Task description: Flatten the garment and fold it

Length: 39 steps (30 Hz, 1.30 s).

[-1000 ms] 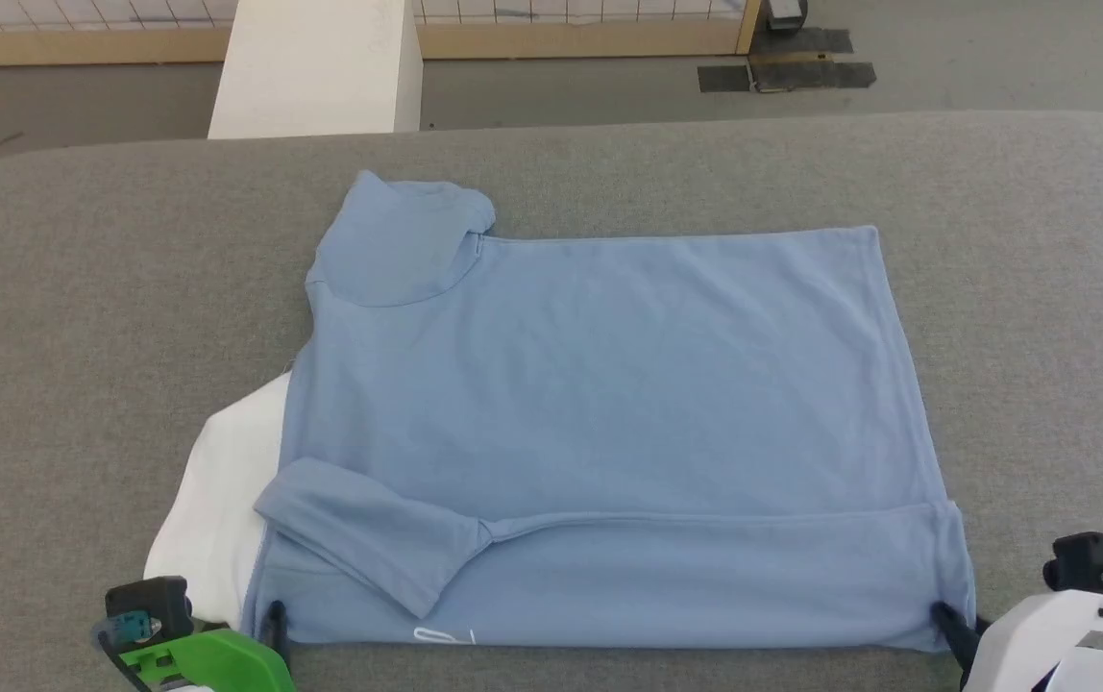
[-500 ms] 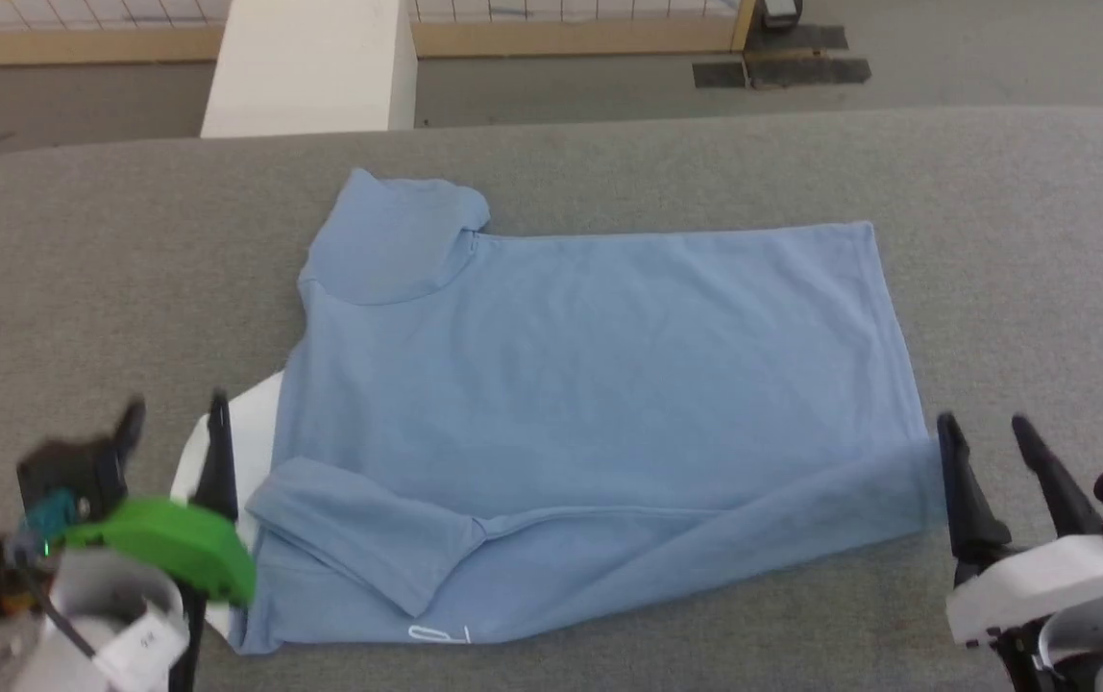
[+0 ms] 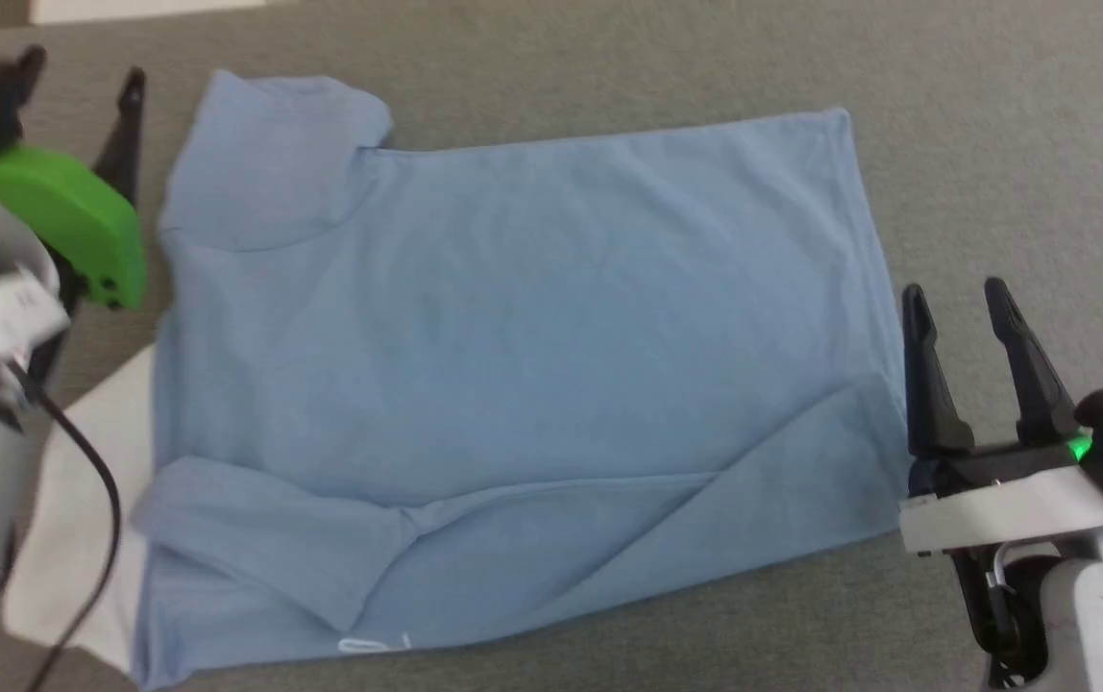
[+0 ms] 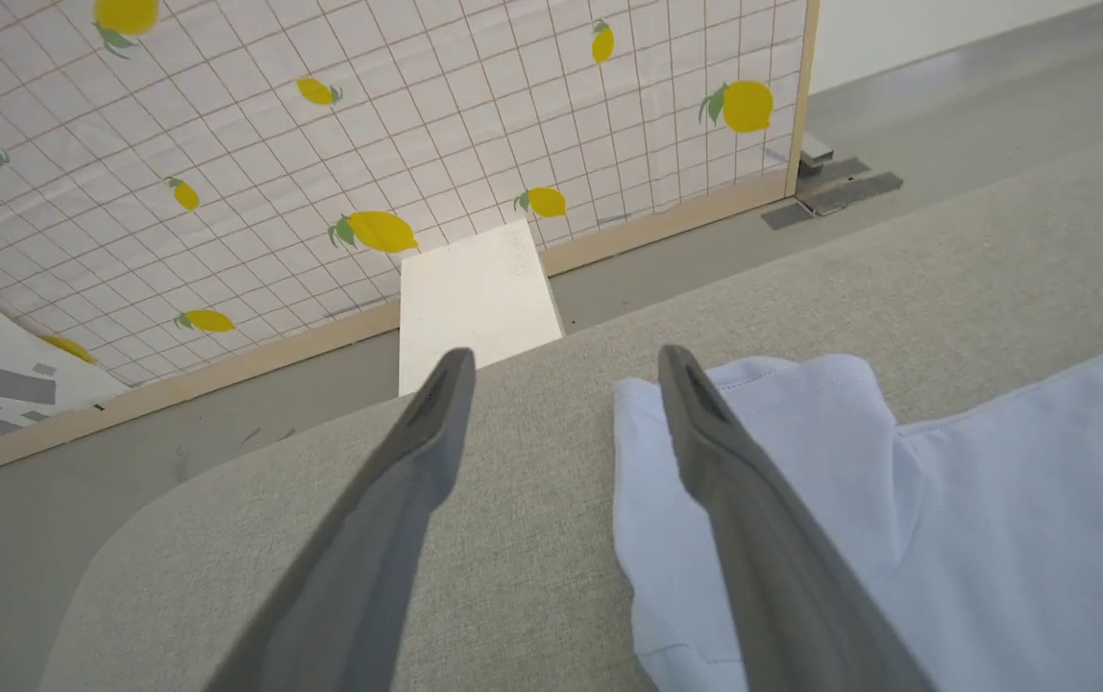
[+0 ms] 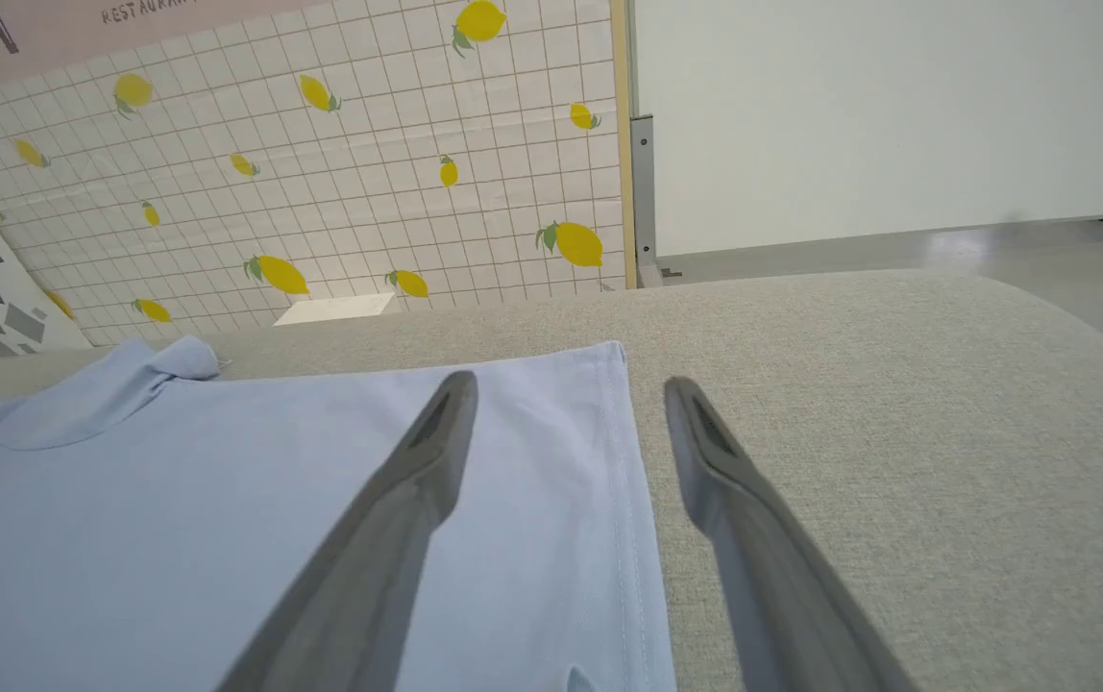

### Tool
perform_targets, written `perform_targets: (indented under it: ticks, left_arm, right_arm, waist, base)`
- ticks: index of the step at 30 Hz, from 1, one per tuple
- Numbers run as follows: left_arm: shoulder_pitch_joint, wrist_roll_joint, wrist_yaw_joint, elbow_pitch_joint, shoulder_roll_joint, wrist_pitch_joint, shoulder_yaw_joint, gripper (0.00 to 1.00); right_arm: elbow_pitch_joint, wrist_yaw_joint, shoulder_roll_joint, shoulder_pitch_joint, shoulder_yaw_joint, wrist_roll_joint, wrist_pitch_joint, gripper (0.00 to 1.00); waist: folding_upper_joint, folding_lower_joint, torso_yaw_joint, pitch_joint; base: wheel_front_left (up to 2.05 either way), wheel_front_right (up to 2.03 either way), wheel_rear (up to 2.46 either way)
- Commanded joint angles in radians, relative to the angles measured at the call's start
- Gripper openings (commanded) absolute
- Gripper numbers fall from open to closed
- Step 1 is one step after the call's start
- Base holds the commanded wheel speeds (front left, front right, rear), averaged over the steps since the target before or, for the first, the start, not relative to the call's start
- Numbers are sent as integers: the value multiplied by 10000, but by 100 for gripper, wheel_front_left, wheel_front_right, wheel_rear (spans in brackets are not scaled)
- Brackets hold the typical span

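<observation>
While the garment (image 3: pixel 513 317) lies spread across the grey surface (image 3: pixel 993 144), both of my arms hang over its two ends with nothing in their grasp. My left pincer (image 3: pixel 84 69) stands wide apart, empty, just beside the far sleeve (image 3: pixel 273 154); in my left wrist view one finger crosses the sleeve's edge, though I cannot tell whether it touches the cloth. My right pincer (image 3: pixel 955 290) is spread just as wide and also holds nothing, beside the hem at the garment's right end; in my right wrist view one finger sits over the hem and the other over bare surface. The garment's near edge is folded up over itself in a slanting band, with the near sleeve (image 3: pixel 273 548) lying on top. A small white script logo (image 3: pixel 374 642) shows at the near edge, and white cloth (image 3: pixel 81 538) juts out at the near left corner.
</observation>
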Motion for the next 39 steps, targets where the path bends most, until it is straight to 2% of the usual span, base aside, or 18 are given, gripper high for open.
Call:
perform_targets:
  ticks: [1,4,8,12,19,23,24,25,30,33,35,39]
  left_arm:
    - [-504,-97,-254,214,181,431,-105,100]
    - [-1259,-306,-615,683,451,1613,-272,100]
    - [-1889,-632,-695,1146,666,3139,-334,100]
    - [-2248,-709,-319,1489,933,4566,-276,100]
    - [-2503,-435,892,1648,1421,6536,-96,100]
    - [-2352,-551,1423,1428,1541,7253,116,100]
    - [-2281,-580,1474,1362,1577,7414,123,59]
    - [-2180,-637,1493,1270,1620,7637,113,0]
    - [-1885,-888,1607,709,1585,7874,190,0]
    - [-1794,-938,1621,540,1530,7793,173,0]
    - [-1811,-951,1594,452,1474,7678,144,0]
    - [-2019,-978,1535,351,1260,7498,34,0]
  right_arm:
    - [78,-15,-7,-242,92,141,-166,100]
    - [222,-15,-7,-474,318,312,-385,100]
    - [449,-15,-7,-700,589,513,-603,100]
    - [621,-15,-7,-880,762,638,-758,100]
    - [663,-15,-7,-1040,968,786,-908,100]
    - [688,-15,-7,-1086,1006,853,-944,100]
    - [695,-15,-7,-1093,1020,848,-948,100]
    - [698,-15,-7,-1103,1031,842,-952,100]
    - [526,-15,-7,-1502,1074,467,-830,100]
    - [380,-15,-8,-2326,1165,4,-396,100]
    - [448,-15,-50,-3063,1275,-207,189,100]
    - [1240,-15,-239,-4819,1430,-109,2104,100]
  waist:
    - [0,-1,-1134,1189]
    - [0,-1,-1485,1494]
    - [0,-1,-1868,1739]
    - [0,-1,-2188,1907]
    - [0,-1,-2577,2188]
    - [0,-1,-2680,2320]
    - [0,-1,-2687,2344]
    - [0,-1,-2682,2366]
    - [0,-1,-2550,2385]
    - [0,-1,-2424,2356]
    - [0,-1,-2321,2345]
    - [0,-1,-2002,2418]
  base:
    - [0,0,0]
    - [0,0,0]
    - [0,0,0]
    - [0,0,0]
    - [0,0,0]
    - [0,0,0]
    - [0,0,0]
    - [0,0,0]
    - [0,0,0]
    - [0,0,0]
    - [0,0,0]
    - [0,0,0]
